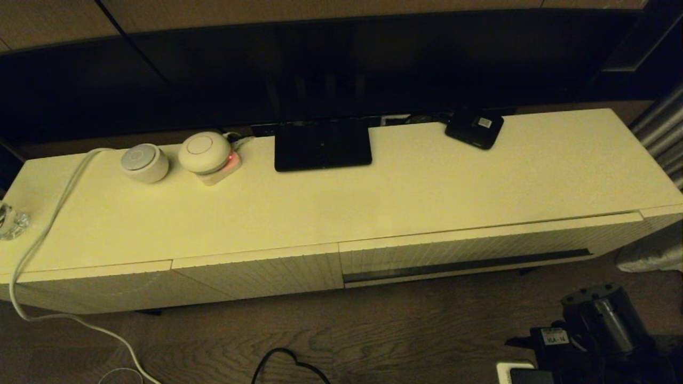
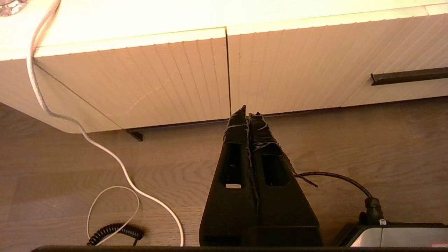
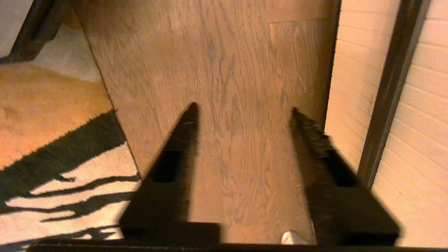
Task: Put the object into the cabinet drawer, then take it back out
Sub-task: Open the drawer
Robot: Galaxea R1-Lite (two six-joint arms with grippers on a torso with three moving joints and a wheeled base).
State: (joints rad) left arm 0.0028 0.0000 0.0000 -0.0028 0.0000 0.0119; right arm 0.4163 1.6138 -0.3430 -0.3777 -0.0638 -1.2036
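Observation:
The object is out of view in every view. The cabinet drawer (image 1: 469,250) is closed, its ribbed cream front flush with the cabinet and the dark slot (image 1: 464,265) running along its lower edge. The drawer (image 3: 420,112) also shows in the right wrist view, just beside my right gripper (image 3: 244,108), which hangs open over the wooden floor with nothing between its fingers. The right arm (image 1: 603,317) sits low at the right, in front of the drawer. My left gripper (image 2: 249,111) is shut and empty, pointing at the seam between two ribbed panels left of the drawer (image 2: 315,59).
On the cabinet top (image 1: 373,202) stand a black TV foot (image 1: 323,145), a small flat black box (image 1: 475,128), two round white devices (image 1: 144,162) and a glass item (image 1: 10,221). A white cable (image 1: 48,224) trails to the floor. A patterned rug (image 3: 52,147) lies beside the right gripper.

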